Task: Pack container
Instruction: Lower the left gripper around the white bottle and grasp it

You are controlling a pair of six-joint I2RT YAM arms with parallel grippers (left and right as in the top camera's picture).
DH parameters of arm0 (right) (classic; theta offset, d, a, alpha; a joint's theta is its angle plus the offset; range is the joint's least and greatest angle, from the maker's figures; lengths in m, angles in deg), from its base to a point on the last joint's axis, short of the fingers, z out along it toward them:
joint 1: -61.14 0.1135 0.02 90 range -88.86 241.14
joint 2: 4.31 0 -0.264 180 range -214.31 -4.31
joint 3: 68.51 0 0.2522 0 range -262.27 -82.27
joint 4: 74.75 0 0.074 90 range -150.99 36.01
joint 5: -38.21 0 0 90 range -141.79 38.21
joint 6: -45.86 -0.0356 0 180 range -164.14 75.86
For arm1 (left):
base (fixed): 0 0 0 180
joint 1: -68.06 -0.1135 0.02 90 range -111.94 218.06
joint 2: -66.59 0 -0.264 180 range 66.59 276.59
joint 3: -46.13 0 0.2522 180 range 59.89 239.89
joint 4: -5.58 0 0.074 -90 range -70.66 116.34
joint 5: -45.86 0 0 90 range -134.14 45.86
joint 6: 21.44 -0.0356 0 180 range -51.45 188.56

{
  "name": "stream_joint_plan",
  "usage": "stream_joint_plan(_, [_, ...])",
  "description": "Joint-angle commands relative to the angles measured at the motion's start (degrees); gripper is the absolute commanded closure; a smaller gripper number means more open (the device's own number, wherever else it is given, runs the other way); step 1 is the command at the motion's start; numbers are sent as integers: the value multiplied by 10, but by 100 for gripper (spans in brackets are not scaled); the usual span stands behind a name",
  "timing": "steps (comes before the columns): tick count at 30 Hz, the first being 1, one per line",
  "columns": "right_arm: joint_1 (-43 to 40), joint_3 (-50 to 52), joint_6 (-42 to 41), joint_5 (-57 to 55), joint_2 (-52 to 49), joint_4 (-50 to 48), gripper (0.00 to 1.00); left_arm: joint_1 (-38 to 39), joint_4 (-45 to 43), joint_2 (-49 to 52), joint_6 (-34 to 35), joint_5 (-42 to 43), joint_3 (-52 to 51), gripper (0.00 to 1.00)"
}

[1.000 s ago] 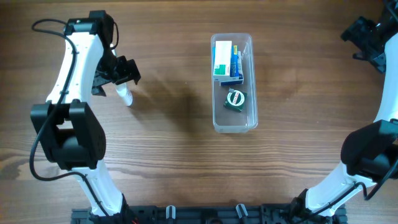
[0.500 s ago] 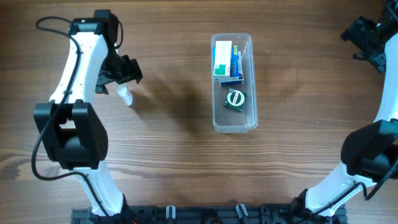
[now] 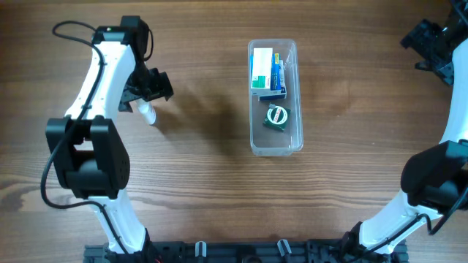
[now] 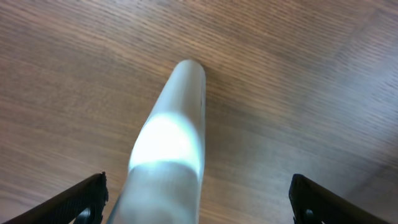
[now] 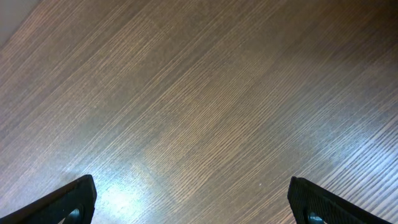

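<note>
The clear container (image 3: pixel 254 109) stands upright at the table's middle, holding a white-and-green box (image 3: pixel 262 69), a blue box (image 3: pixel 277 80) and a round green item (image 3: pixel 277 117). A small white bottle (image 3: pixel 147 112) stands on the wood at the left. My left gripper (image 3: pixel 151 87) hovers over it, open. In the left wrist view the bottle (image 4: pixel 174 137) sits between the spread fingers (image 4: pixel 198 202), nearer the left finger and not clamped. My right gripper (image 3: pixel 431 45) is at the far right back edge, open and empty over bare wood (image 5: pixel 193 199).
The table is brown wood. The arm bases stand at the front left (image 3: pixel 88 168) and front right (image 3: pixel 431 183). A black rail (image 3: pixel 234 252) runs along the front edge.
My left arm has shifted a little to the right over the white bottle. The bottle, the container and the right arm have not moved.
</note>
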Motion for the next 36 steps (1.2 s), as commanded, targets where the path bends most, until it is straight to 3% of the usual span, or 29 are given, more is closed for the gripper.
stream_joint_plan(1, [1,-2,-8,1,-7,-2,0,-2,-24,6,7,-10,-30,6])
stream_joint_plan(15, [1,-2,-8,1,-7,-2,0,-3,-58,6,-10,-20,-29,6])
stream_joint_plan(19, [1,-2,-8,1,-7,-2,0,-4,-48,6,-10,-20,-29,15])
stream_joint_plan(32, [1,-2,-8,1,-7,-2,0,-28,-52,6,-12,-19,-29,24])
stream_joint_plan(36, [1,-2,-8,1,-7,-2,0,-28,-52,6,-40,24,-29,25])
